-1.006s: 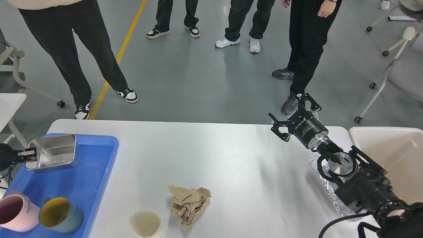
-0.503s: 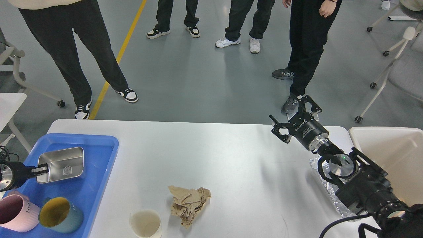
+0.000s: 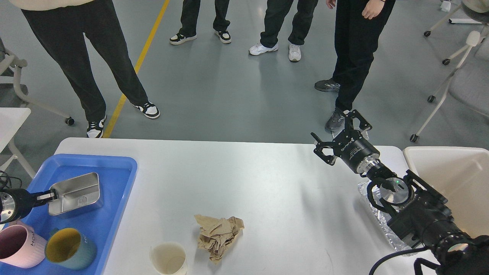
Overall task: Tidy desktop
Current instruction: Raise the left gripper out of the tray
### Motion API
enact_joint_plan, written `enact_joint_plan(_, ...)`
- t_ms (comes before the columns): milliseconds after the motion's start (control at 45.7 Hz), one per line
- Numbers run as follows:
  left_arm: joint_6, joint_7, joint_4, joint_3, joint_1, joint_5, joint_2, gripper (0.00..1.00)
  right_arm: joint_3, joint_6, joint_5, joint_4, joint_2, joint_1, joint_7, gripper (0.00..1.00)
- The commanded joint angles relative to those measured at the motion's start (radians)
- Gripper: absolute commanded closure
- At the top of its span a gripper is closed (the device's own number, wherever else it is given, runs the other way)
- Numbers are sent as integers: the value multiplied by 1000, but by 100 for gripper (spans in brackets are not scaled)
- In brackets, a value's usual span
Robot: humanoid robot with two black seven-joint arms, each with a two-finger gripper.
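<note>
Head view, table: our white table point(image 3: 267, 183) fills the lower part of the view, with the blue tray point(image 3: 114, 214) on its left end.
Head view, left hand: our left hand point(image 3: 49, 196) pinches the near-left rim of the steel tin point(image 3: 76, 194), fingers closed on it.
Head view, change: a second ago we held the tin high and tilted at the tray's far-left corner; now it lies lower and flatter inside the tray, nearer the mugs.
Head view, right hand: our right hand point(image 3: 336, 135) hovers over the table's far right edge, fingers spread wide and empty, just as before.
Head view, tray contents: a pink mug point(image 3: 17, 246) and a teal mug point(image 3: 68, 248) stand at the near end.
Head view, loose items: crumpled brown paper point(image 3: 217, 236) and a paper cup point(image 3: 169, 259) sit on the table, unmoved; crinkled clear plastic point(image 3: 376, 214) lies under our right arm.
Head view, beside the table: a white bin point(image 3: 450, 179) at the right.
</note>
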Motion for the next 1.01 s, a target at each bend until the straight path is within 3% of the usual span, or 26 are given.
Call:
enact_joint_plan(0,-10,-10,-1,-5,-16,-23,13,35,0,0,0,0,0,2,0,0)
enact_joint_plan(87,-24,-21,-1,-2,-48,-106,25,15,0,0,0,0,1,5,0,0)
enact_joint_plan(175,-86,-36,-1,1,-91,-173,53,7,0,0,0,0,1,8,0,0)
enact_joint_plan(306,-240,-39,-1,-1,-192,-190,123,6,0,0,0,0,3,11,0,0)
enact_joint_plan(459,-355,-28,-1,-13,-303,-245,153,6,0,0,0,0,4,14,0,0)
enact_joint_plan(853,-387,-31,-2,-19,-395,-627,148,5,0,2,0,0,8,14,-2,0)
enact_joint_plan(984,-401,-41,-13,-99,-426,-713,128,5,0,2,0,0,6,17,-2,0)
